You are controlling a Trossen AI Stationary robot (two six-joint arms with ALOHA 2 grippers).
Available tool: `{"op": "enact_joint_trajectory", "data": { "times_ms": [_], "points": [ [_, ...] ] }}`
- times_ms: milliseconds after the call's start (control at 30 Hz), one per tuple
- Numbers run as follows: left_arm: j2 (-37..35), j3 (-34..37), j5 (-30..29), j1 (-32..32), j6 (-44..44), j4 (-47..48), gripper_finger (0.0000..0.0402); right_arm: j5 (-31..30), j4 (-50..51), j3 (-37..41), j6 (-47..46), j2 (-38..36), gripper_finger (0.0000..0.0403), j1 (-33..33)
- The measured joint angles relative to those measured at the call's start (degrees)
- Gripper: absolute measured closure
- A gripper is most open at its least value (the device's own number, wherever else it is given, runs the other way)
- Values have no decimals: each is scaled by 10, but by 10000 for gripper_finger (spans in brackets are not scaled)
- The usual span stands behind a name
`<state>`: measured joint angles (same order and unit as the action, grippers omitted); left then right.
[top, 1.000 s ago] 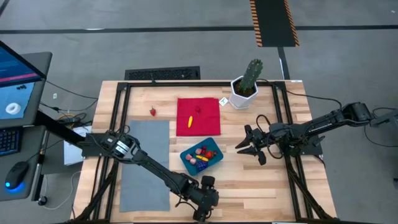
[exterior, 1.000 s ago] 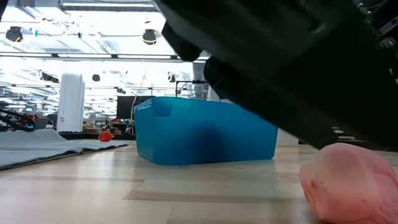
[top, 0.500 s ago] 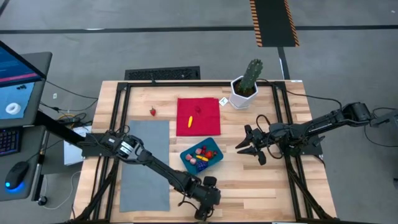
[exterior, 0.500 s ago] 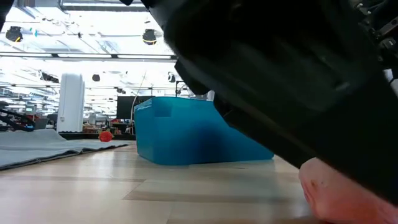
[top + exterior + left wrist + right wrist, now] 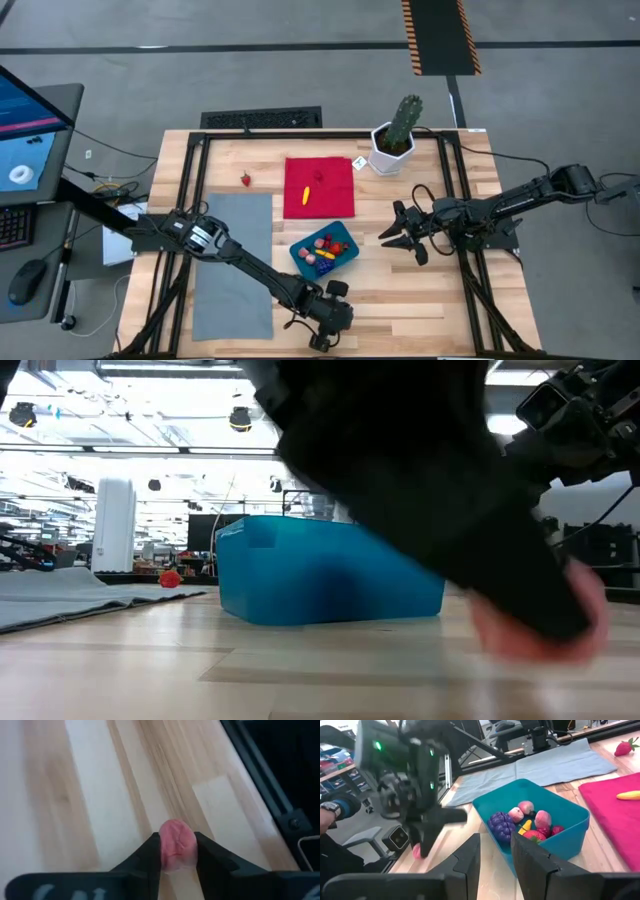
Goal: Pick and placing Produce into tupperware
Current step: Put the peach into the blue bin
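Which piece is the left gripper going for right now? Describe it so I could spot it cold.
Start at the teal tupperware in the middle of the table, then go toward the table's near edge, where the left gripper is down on bare wood. Between its fingers sits a small pink piece. It is the only produce lying alone there, away from the tupperware and the red cloth.

A: What changed at the left claw (image 5: 176, 865)?
B: Its fingers, spread wide a second earlier, closed onto the pink piece (image 5: 176, 844) at the near edge of the bench (image 5: 400, 300).
A: And in the low view?
B: The piece, formerly exposed, became largely masked by the dark fingers.
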<state>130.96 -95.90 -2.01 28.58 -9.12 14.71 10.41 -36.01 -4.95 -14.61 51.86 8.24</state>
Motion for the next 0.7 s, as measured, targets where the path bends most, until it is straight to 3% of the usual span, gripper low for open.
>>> {"op": "enact_joint_trajectory", "data": {
  "times_ms": [300, 533, 700],
  "points": [
    [-78, 0, -109, 7, 42, 66, 294, 0, 5, 0, 0, 0, 272, 0],
    [-152, 6, -274, 15, 52, 190, 305, 0, 5, 0, -4, 0, 272, 0],
    [-197, 15, -333, 17, 30, 265, 301, 0, 5, 0, -4, 0, 272, 0]
  ]
}}
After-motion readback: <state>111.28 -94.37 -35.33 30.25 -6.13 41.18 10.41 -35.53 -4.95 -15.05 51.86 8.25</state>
